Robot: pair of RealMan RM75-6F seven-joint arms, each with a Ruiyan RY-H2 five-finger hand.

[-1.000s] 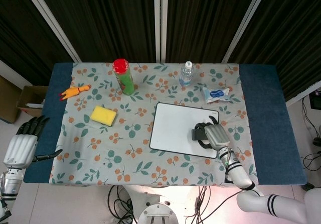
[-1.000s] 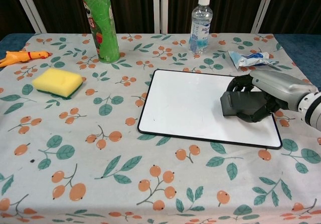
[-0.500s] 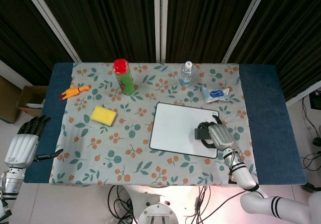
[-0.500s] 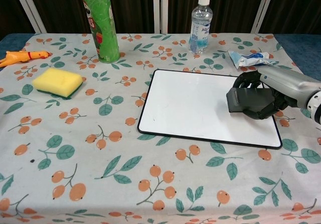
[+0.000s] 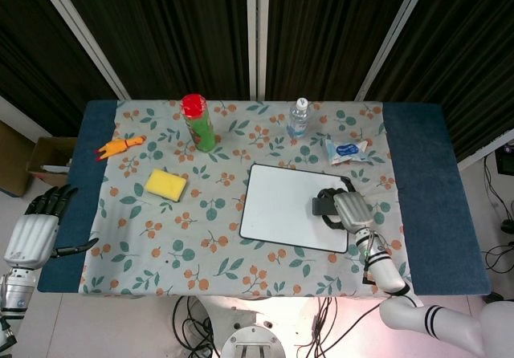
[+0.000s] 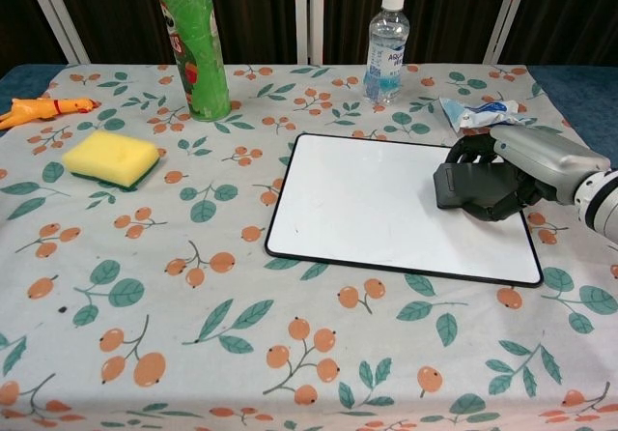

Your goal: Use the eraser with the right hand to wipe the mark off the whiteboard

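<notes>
The eraser (image 6: 462,186), a dark block, is gripped by the right hand (image 6: 517,172), whose dark fingers (image 6: 483,206) are curled around it, and it is pressed flat against the right part of the whiteboard (image 6: 357,209), near the far right corner. The whiteboard is laid flat on the floral tablecloth (image 6: 193,305), right of the table's middle, and its white surface appears clean in both views; no mark can be made out on it. In the head view the same eraser (image 5: 322,205) is seen at the board's right edge under the right hand (image 5: 347,209), with the silver forearm running back toward the near table edge. Just beyond the board's far right corner a small blue and white packet (image 6: 478,112) is seen, and a clear water bottle (image 6: 385,48) is stood upright behind the board. Farther left, a green canister (image 6: 192,44) with a red lid is stood upright, a yellow sponge (image 6: 110,158) is laid flat, and an orange rubber chicken toy (image 6: 39,110) is placed near the left edge. The left hand (image 5: 36,228) is held off the table beside its left edge, empty, with the fingers extended and apart.
</notes>
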